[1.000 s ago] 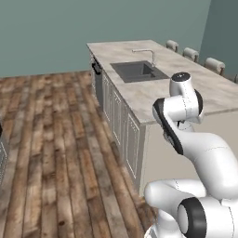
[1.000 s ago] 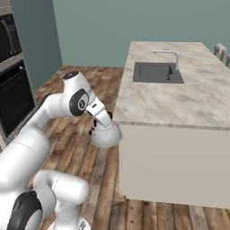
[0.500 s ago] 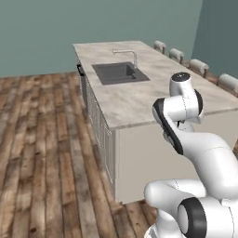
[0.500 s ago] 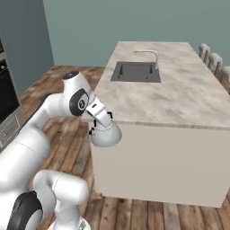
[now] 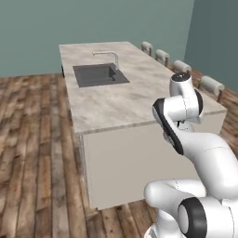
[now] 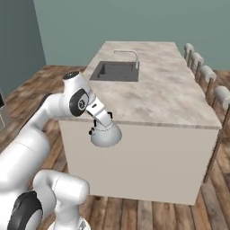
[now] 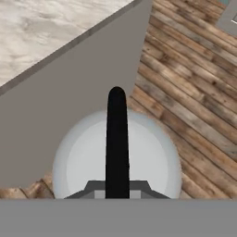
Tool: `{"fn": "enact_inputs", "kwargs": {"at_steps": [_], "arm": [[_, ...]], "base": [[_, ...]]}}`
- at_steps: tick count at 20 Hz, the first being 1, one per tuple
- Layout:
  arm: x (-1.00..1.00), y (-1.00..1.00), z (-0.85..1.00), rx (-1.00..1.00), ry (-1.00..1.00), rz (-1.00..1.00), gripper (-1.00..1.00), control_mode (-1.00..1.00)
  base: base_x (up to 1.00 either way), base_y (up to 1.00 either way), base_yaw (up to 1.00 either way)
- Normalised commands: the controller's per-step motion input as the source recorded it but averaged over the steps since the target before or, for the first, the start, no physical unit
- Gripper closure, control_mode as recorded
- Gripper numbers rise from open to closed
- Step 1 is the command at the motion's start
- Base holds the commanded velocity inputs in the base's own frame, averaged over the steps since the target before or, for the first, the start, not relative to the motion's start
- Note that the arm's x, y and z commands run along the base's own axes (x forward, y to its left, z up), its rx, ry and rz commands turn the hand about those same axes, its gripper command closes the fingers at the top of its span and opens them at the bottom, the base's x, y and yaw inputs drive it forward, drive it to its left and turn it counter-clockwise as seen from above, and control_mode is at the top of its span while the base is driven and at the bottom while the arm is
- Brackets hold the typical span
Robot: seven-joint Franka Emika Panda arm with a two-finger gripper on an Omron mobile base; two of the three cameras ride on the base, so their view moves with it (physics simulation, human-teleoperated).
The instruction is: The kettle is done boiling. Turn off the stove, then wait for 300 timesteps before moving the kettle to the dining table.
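Observation:
My gripper (image 6: 104,122) is shut on the thin dark handle (image 7: 116,134) of the silver-grey kettle (image 6: 106,136). The kettle hangs below the hand, in the air over the wooden floor. It sits just in front of the pale end panel of the dining table (image 6: 157,92), a little below its beige marbled top (image 5: 111,100). In the hand view the kettle's dome (image 7: 78,162) lies beneath the gripper (image 7: 116,189), with the table's side panel and top edge (image 7: 41,32) to its upper left. The stove is out of view.
A dark inset sink (image 5: 99,75) with a chrome tap (image 5: 111,56) lies in the far half of the table top. Several white stools (image 6: 206,72) line the table's right side. Wooden floor (image 5: 32,139) runs open along its left.
Both base views have shifted: the base has swung round toward the table's near end, which now lies closer and more central. The kettle stays in the shut gripper.

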Motion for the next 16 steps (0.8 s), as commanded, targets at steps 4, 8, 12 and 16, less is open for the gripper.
{"fn": "enact_inputs", "kwargs": {"at_steps": [4,8,12,16], "arm": [[0.00,0.00,0.00,0.00,0.00,0.00,1.00,1.00],[0.00,0.00,0.00,0.00,0.00,0.00,1.00,1.00],[0.00,0.00,0.00,0.00,0.00,0.00,1.00,1.00],[0.00,0.00,0.00,0.00,0.00,0.00,1.00,1.00]], "base": [[0.00,-0.58,0.06],[0.00,-0.57,0.09],[0.01,-0.56,0.10],[0.03,-0.52,0.10]]}}
